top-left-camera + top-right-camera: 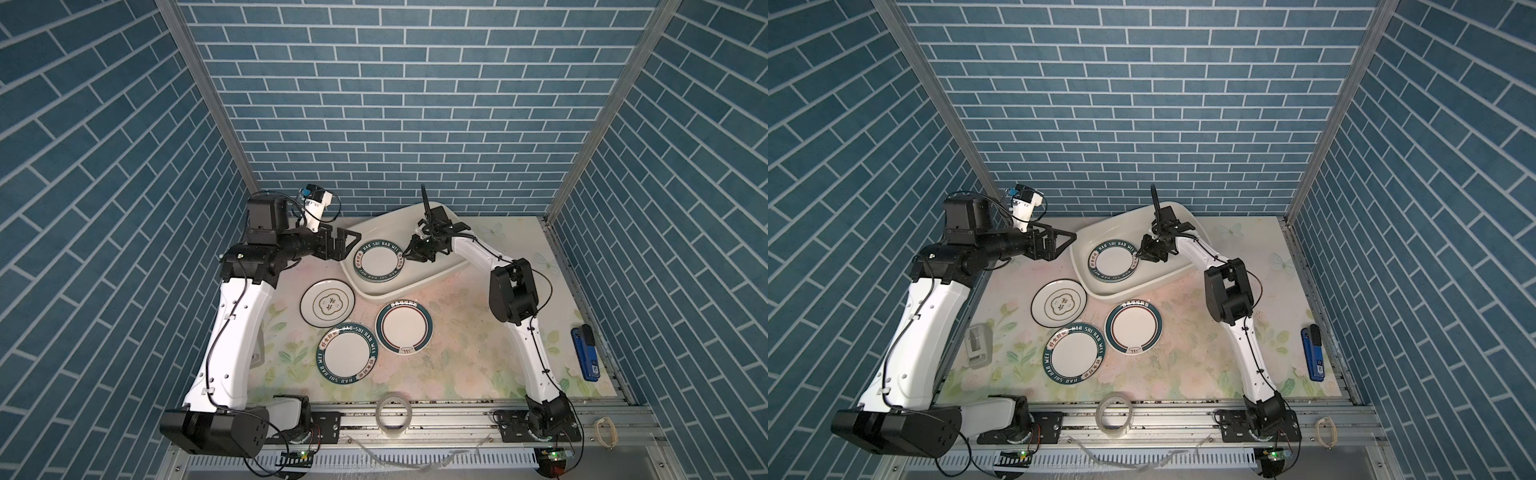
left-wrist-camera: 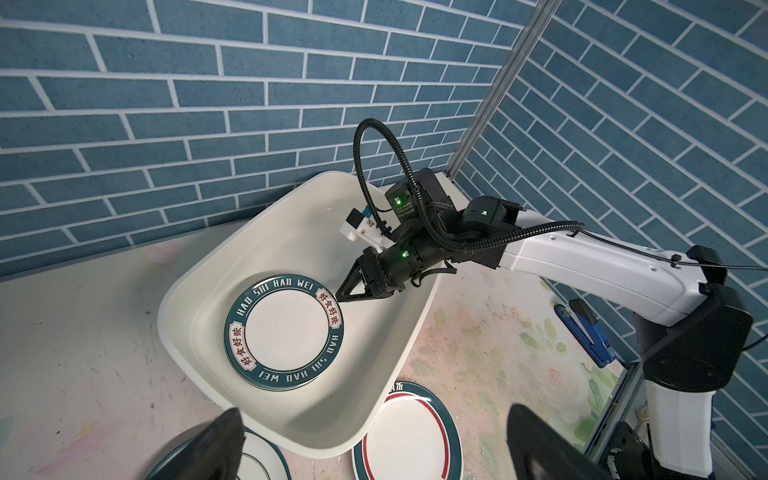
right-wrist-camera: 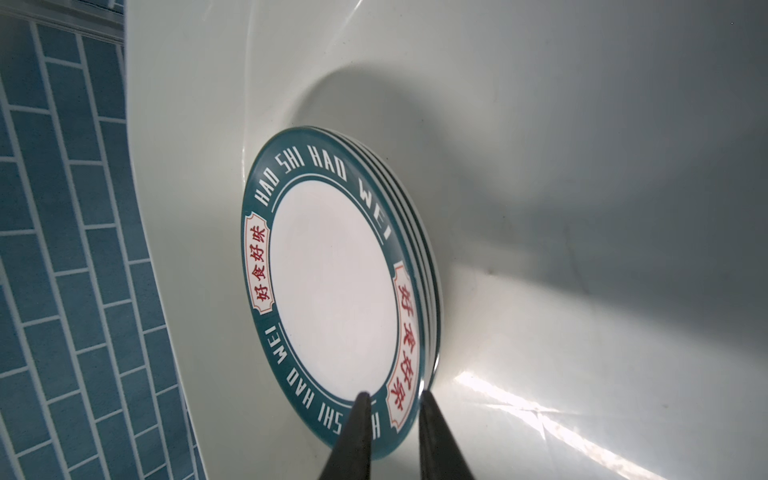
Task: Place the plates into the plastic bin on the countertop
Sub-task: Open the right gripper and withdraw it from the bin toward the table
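Note:
The white plastic bin stands at the back of the flowered countertop. Inside it lies a flat stack of plates with green lettered rims. My right gripper reaches into the bin, its jaws slightly open astride the top plate's near rim. Three plates lie on the countertop: a flower-emblem one, a red-ringed one and a lettered one. My left gripper hovers wide open and empty beside the bin's left end. In its wrist view its dark fingertips frame the bin.
A clear tape roll sits on the front rail. A blue stapler lies by the right wall. A grey holder stands at the left edge. Blue brick walls close in the back and both sides.

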{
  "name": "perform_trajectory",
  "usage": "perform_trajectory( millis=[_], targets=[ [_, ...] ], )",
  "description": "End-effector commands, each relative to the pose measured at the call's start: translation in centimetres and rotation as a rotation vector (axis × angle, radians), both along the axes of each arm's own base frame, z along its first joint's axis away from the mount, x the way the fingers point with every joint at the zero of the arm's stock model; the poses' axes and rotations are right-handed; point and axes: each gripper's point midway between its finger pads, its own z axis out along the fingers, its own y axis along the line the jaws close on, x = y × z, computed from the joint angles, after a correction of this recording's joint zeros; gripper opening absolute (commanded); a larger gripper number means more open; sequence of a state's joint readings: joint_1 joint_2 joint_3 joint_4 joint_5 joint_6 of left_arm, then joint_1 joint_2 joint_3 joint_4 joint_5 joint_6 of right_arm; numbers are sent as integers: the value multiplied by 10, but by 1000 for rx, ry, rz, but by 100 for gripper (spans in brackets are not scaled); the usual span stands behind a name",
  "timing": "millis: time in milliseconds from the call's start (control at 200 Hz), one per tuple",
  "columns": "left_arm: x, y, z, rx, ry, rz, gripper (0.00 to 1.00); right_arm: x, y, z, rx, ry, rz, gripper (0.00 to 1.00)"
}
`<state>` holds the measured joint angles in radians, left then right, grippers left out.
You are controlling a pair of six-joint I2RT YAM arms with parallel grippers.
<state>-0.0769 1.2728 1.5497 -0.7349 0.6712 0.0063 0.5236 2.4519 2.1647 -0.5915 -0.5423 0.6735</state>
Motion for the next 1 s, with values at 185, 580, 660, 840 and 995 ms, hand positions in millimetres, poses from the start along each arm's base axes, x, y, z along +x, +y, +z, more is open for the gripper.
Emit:
perform_trajectory(
  millis=[185, 580, 660, 840, 995],
  targets=[
    [0, 2, 2, 23, -18, -11, 100, 10, -15, 40, -85, -146, -19, 25],
    [-5, -4, -11, 48, 6, -76, 100, -70, -91, 166, -108, -366, -83, 31],
    [-6, -8, -16, 42, 18, -107, 100, -103, -104, 161, -78, -342, -85, 32],
    [-13, -16, -29, 22, 55, -174, 100, -170, -130, 129, -7, -275, -95, 34],
    [-19, -22, -37, -10, 95, -215, 100, -216, -135, 85, 110, -174, -92, 36]
  ],
)
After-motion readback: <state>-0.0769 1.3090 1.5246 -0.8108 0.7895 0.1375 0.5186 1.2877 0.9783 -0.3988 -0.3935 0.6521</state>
